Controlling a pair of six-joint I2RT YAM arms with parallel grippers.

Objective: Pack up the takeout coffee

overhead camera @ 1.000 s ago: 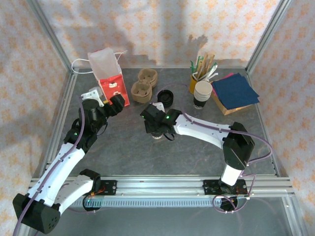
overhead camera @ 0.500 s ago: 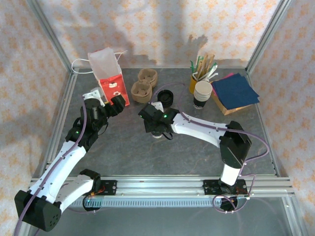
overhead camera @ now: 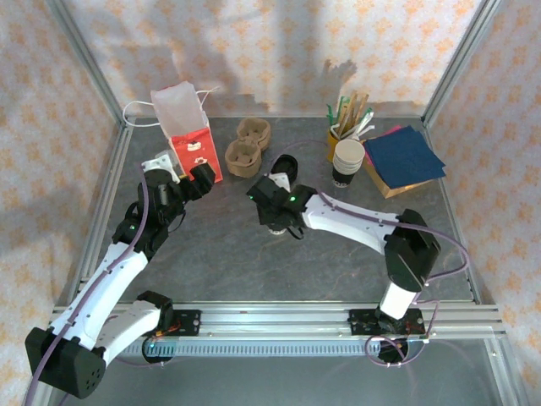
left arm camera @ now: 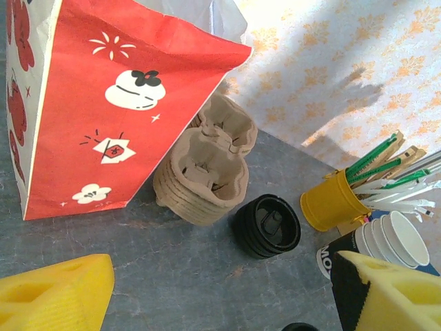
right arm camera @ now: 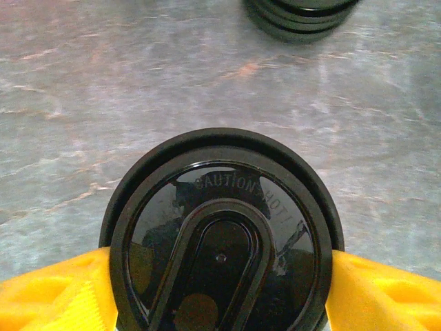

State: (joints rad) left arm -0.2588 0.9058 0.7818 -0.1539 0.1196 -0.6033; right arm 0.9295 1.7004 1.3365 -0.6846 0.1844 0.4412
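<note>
The takeout coffee (right arm camera: 220, 255) was moving right mid-scene, held between my right fingers (right arm camera: 48, 289). My left fingers (left arm camera: 55, 293) gaped wide, empty, near the red bag (left arm camera: 117, 103). Best plan, I judged: keep squeezing gently below the rim, then lift straight.

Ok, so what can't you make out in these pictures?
Takeout coffee: cup body hidden beneath its lid in the right wrist view, mostly beneath the right gripper in the top view.
Loose lid pile: cut off by the right wrist view's top edge.
Red paper bag: top cut off, left wrist view.
</note>
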